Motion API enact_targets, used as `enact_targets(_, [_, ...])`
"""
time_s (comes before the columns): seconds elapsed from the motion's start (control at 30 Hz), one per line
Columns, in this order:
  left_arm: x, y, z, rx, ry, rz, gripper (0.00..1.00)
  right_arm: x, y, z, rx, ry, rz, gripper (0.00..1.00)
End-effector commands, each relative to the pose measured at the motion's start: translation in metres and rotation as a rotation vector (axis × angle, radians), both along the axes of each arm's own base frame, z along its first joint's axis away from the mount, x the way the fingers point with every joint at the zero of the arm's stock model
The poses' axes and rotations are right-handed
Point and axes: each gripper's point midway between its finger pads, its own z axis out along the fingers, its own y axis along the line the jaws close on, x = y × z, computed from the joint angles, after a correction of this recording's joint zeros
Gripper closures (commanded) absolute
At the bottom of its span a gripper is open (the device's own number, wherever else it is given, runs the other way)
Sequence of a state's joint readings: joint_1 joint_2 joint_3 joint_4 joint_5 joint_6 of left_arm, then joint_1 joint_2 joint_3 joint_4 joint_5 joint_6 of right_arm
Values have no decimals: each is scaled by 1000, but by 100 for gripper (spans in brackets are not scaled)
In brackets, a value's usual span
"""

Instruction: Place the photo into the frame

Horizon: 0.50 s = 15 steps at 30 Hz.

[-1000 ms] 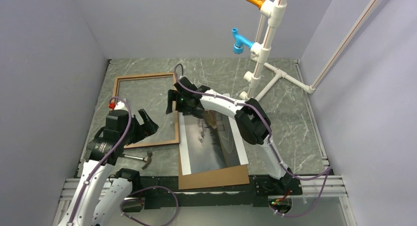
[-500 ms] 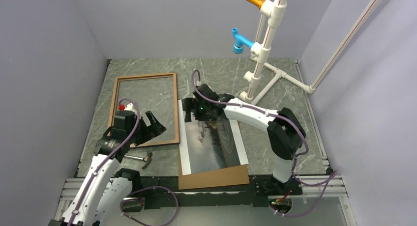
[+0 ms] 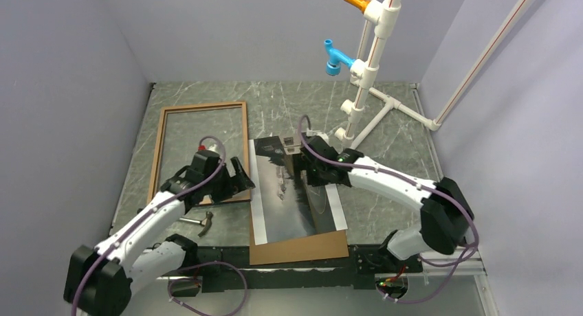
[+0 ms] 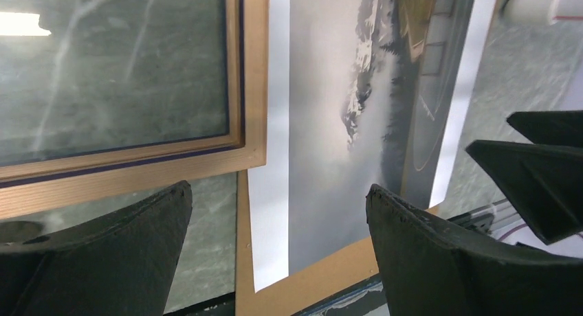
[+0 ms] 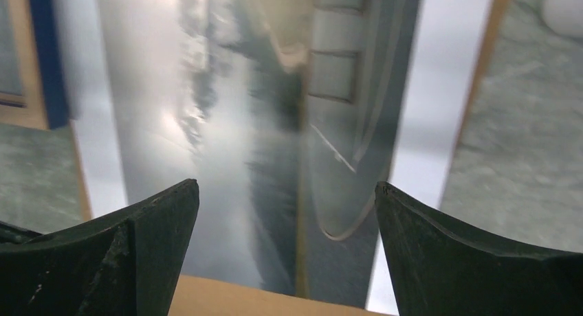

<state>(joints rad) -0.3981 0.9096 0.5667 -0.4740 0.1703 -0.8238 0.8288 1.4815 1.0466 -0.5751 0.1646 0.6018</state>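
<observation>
Wide and empty stand both jaws. The right gripper (image 3: 297, 163) hangs over the upper end of the photo (image 3: 289, 206), perhaps touching it; the left gripper (image 3: 238, 178) is at its left edge. Centre picture, the photo runs top-to-bottom, just right of the frame (image 3: 203, 106).

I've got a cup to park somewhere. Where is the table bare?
Widest bare patch: right of the photo, in front of the pipe stand, out to the right wall. There is also a strip behind the frame, along the back wall. Crowded: the middle, where frame and photo lie side by side, and near left by the hammer.
</observation>
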Motion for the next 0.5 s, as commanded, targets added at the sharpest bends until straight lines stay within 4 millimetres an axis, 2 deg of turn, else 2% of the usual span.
enact_targets(0.0, [22, -23, 15, 41, -37, -11, 1, -17, -55, -11, -88, 13, -63, 0])
enact_targets(0.27, [27, -73, 2, 125, 19, -130, 1, -37, -120, -24, 4, 102, -210, 2])
enact_targets(0.37, [29, -93, -2, 152, 41, -177, 2, -41, -121, -27, 62, 130, -239, 4])
enact_targets(0.47, [25, -109, -16, 193, 91, -221, 4, -44, -126, -38, 85, 174, -277, 6])
